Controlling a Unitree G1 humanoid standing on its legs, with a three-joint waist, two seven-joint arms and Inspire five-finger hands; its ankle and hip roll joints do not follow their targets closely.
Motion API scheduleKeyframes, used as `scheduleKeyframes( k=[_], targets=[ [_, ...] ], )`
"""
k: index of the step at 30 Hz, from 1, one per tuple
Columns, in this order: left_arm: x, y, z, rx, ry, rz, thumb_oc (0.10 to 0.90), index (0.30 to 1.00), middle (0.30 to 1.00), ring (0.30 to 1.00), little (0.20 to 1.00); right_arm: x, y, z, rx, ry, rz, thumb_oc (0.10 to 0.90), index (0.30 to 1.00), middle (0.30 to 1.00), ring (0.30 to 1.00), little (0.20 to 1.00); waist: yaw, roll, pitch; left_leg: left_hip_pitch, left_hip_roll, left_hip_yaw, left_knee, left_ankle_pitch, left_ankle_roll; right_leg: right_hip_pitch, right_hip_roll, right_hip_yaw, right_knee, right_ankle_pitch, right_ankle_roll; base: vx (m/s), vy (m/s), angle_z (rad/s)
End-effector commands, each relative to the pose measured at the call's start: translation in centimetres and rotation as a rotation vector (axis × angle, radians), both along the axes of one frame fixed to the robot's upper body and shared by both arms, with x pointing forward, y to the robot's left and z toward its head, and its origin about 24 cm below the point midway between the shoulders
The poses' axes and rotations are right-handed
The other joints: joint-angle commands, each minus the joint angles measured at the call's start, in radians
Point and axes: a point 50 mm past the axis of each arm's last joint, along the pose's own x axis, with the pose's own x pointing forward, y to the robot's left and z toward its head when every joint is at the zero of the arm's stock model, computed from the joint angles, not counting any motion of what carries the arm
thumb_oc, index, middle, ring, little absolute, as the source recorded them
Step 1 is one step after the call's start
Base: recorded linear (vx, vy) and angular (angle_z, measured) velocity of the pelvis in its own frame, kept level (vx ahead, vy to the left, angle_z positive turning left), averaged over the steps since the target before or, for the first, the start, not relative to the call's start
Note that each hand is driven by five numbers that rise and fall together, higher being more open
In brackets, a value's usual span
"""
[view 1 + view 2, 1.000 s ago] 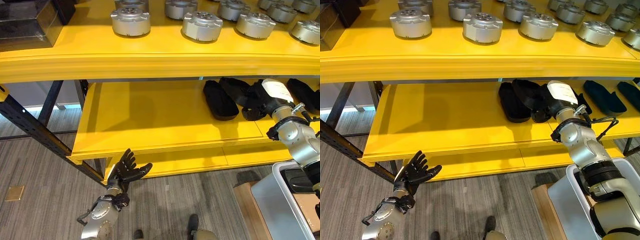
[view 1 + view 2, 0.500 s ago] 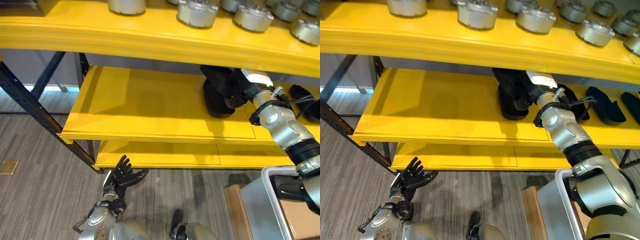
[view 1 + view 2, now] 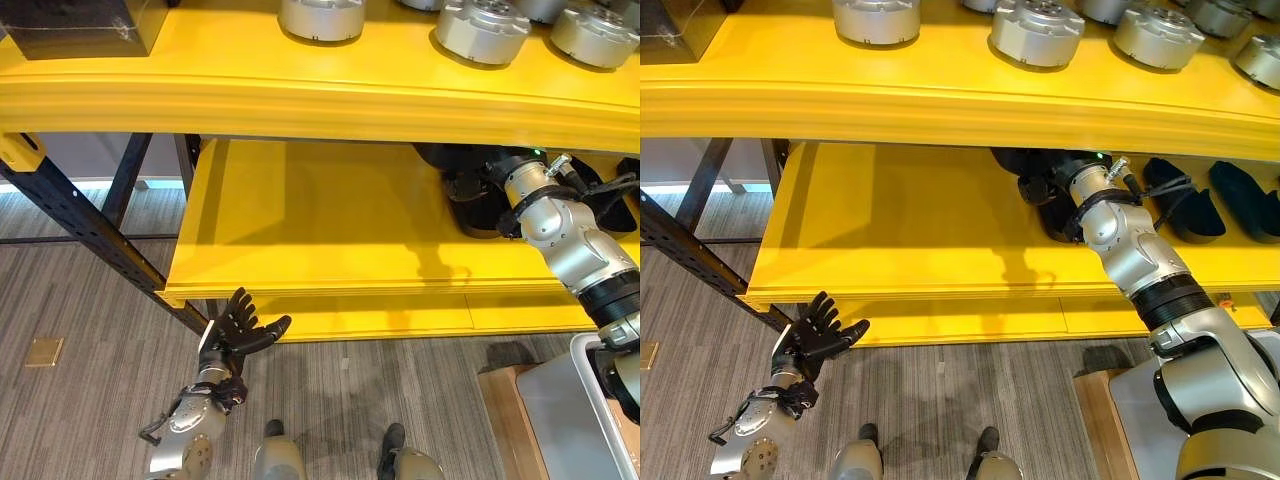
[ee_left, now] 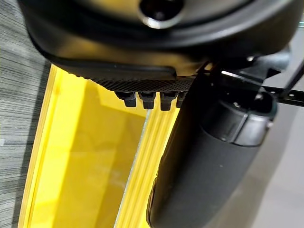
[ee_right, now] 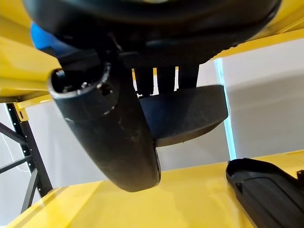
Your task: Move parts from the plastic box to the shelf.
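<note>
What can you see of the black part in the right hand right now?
The black part is a flat, matte, plastic-looking slab with a rounded edge. The right hand pinches it between thumb and fingers, holding it roughly level above the middle shelf, clear of the surface. Another black part lies on the shelf beside it. The hand hides its near end.

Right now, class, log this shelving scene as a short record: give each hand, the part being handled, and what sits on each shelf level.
left hand: open, fingers spread, low in front of the shelf edge, holding nothing
right hand: reached in over the middle shelf, holding a black part
black part: flat and dark, held above the shelf surface
middle shelf: yellow; more black parts lie toward its right side
top shelf: yellow; round silver metal parts in rows
</note>
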Motion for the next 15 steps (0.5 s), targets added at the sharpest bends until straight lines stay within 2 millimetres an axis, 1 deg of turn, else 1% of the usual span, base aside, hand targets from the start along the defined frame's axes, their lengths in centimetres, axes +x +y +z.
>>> scheduleKeyframes(
  k=[1, 3, 5, 7, 11, 12, 14, 15],
  targets=[
    [1.0, -0.9, 2.9, 0.009, -0.166, -0.080, 0.900, 1.000, 1.000, 1.000, 1.000, -0.9, 0.3, 8.5, 0.042, -0.334, 0.001, 0.400, 0.300, 0.300, 0.300, 0.300, -0.006, -0.051, -0.128, -0.099, 0.065, -0.051, 0.038, 0.015, -0.012, 0.070, -0.078, 0.024, 0.071, -0.135, 0.073, 0.00, 0.000, 0.00],
    [1.0, -0.9, 3.0, 0.008, -0.167, -0.080, 0.900, 1.000, 1.000, 1.000, 1.000, -0.5, 0.9, 8.7, 0.033, -0.328, 0.006, 0.400, 0.300, 0.300, 0.300, 0.300, -0.001, -0.059, -0.130, -0.105, 0.065, -0.050, 0.039, 0.011, -0.011, 0.071, -0.076, 0.024, 0.059, -0.127, 0.074, 0.01, 0.004, 0.02],
    [1.0, -0.8, 3.0, 0.011, -0.168, -0.080, 0.900, 1.000, 1.000, 1.000, 1.000, -0.4, 1.1, 8.7, 0.031, -0.325, 0.009, 0.400, 0.300, 0.300, 0.300, 0.300, 0.001, -0.061, -0.129, -0.109, 0.065, -0.052, 0.041, 0.011, -0.011, 0.069, -0.076, 0.023, 0.058, -0.125, 0.075, 0.00, 0.000, 0.00],
    [1.1, -0.8, 3.1, 0.013, -0.172, -0.083, 0.900, 1.000, 1.000, 1.000, 1.000, -0.1, 1.8, 8.7, 0.028, -0.313, 0.018, 0.400, 0.300, 0.300, 0.300, 0.300, 0.008, -0.065, -0.124, -0.117, 0.065, -0.055, 0.046, 0.011, -0.012, 0.066, -0.076, 0.018, 0.060, -0.125, 0.074, 0.00, 0.000, 0.00],
    [1.1, -0.8, 3.2, 0.012, -0.176, -0.079, 0.900, 1.000, 1.000, 1.000, 1.000, 0.6, 2.6, 8.0, 0.042, -0.281, 0.027, 0.400, 0.300, 0.300, 0.300, 0.300, 0.020, -0.064, -0.114, -0.132, 0.066, -0.065, 0.057, 0.009, -0.013, 0.056, -0.073, 0.015, 0.070, -0.131, 0.072, -0.01, -0.011, 0.03],
    [1.2, -0.8, 3.3, 0.014, -0.179, -0.082, 0.900, 1.000, 1.000, 1.000, 1.000, 1.0, 3.1, 7.5, 0.050, -0.258, 0.032, 0.400, 0.300, 0.300, 0.300, 0.300, 0.029, -0.062, -0.104, -0.142, 0.066, -0.072, 0.064, 0.008, -0.013, 0.050, -0.073, 0.011, 0.081, -0.135, 0.070, -0.02, -0.014, 0.03],
    [1.2, -0.9, 3.4, 0.014, -0.182, -0.086, 0.900, 1.000, 1.000, 1.000, 1.000, 1.2, 3.2, 7.2, 0.054, -0.247, 0.029, 0.400, 0.300, 0.300, 0.300, 0.300, 0.030, -0.059, -0.099, -0.151, 0.067, -0.077, 0.075, 0.007, -0.014, 0.042, -0.073, 0.008, 0.093, -0.137, 0.069, -0.02, -0.006, 0.01],
    [1.3, -1.1, 3.5, 0.007, -0.187, -0.096, 0.900, 1.000, 1.000, 1.000, 1.000, 1.7, 3.7, 6.4, 0.076, -0.212, 0.030, 0.400, 0.300, 0.300, 0.300, 0.300, 0.038, -0.054, -0.088, -0.163, 0.066, -0.081, 0.087, 0.006, -0.013, 0.035, -0.073, 0.004, 0.109, -0.142, 0.067, -0.02, -0.007, 0.05]
  ],
)
